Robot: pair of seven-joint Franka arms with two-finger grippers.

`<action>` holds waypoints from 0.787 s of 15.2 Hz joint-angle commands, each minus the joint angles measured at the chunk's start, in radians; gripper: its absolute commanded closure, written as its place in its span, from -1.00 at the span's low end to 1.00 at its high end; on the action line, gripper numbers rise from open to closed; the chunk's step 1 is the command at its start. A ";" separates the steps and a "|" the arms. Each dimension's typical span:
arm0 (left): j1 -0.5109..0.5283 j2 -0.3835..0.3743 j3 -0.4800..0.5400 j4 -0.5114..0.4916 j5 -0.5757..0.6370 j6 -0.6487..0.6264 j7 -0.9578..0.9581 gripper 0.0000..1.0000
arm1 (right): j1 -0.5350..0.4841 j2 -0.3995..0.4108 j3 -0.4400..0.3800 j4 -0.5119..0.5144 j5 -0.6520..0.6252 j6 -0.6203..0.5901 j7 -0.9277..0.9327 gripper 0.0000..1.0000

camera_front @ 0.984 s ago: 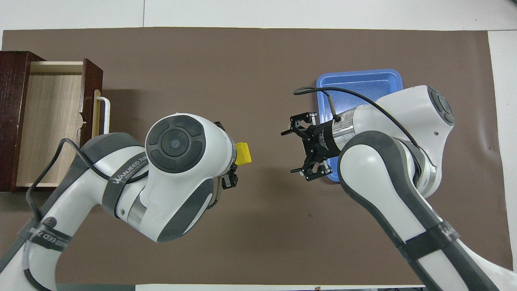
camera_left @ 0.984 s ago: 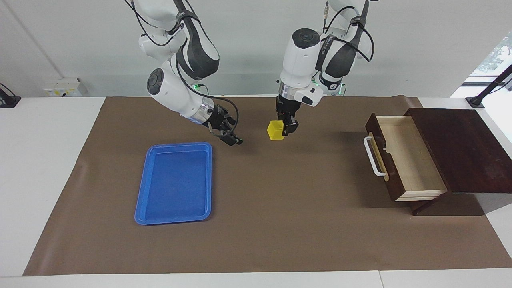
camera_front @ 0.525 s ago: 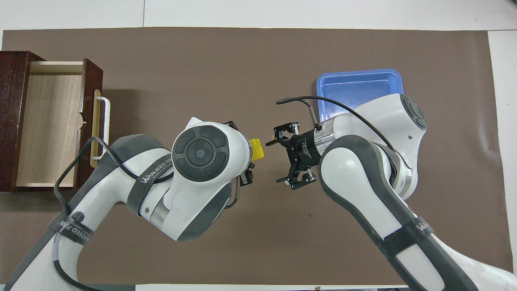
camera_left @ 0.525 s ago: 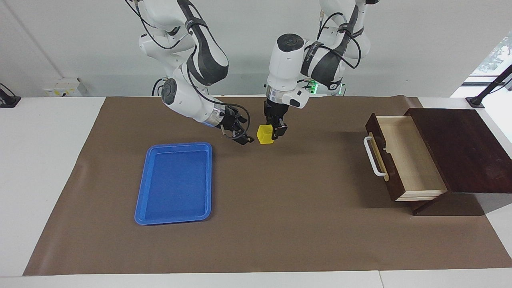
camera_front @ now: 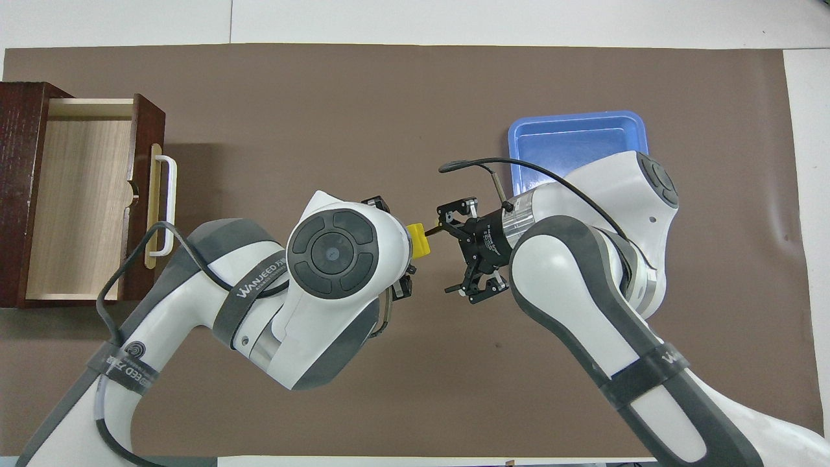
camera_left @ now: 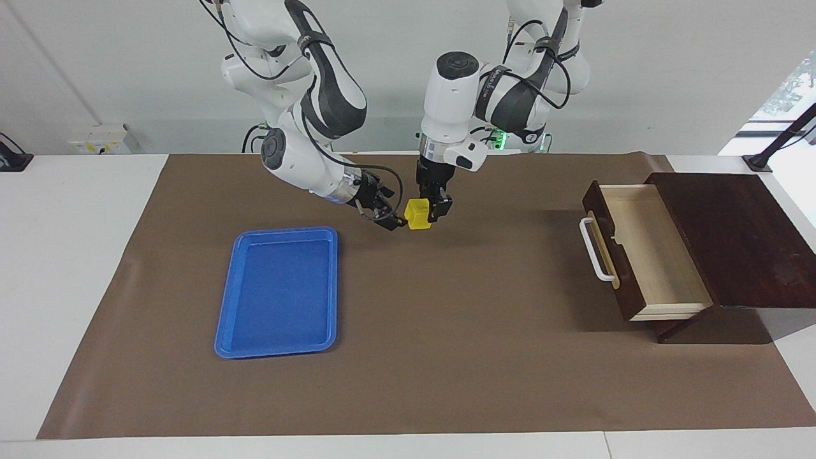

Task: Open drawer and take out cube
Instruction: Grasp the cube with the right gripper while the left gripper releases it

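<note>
The cube, judged light and rigid, is clamped by the left hand; its free faces are offered to the spread right hand.

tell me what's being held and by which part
The left gripper holds the yellow cube by its sides, up in the air; the right gripper is open beside it.

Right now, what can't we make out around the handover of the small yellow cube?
- Left gripper on the small yellow cube: in the overhead view the arm's white wrist covers both fingers.
- Right gripper: whether it touches the cube, too small in the facing view.
- Open dark brown wooden drawer: inner end hidden under the box top.
</note>
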 commanded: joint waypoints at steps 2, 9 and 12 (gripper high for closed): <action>-0.028 0.000 0.015 -0.003 0.012 0.019 -0.013 1.00 | -0.004 0.024 0.003 0.047 0.034 0.008 -0.018 -1.00; -0.028 0.000 0.015 -0.012 0.012 0.028 -0.010 1.00 | 0.040 0.027 0.004 0.035 0.034 0.051 -0.017 -1.00; -0.028 0.000 0.015 -0.012 0.012 0.030 -0.010 1.00 | 0.048 0.027 0.004 0.030 0.033 0.064 -0.017 -1.00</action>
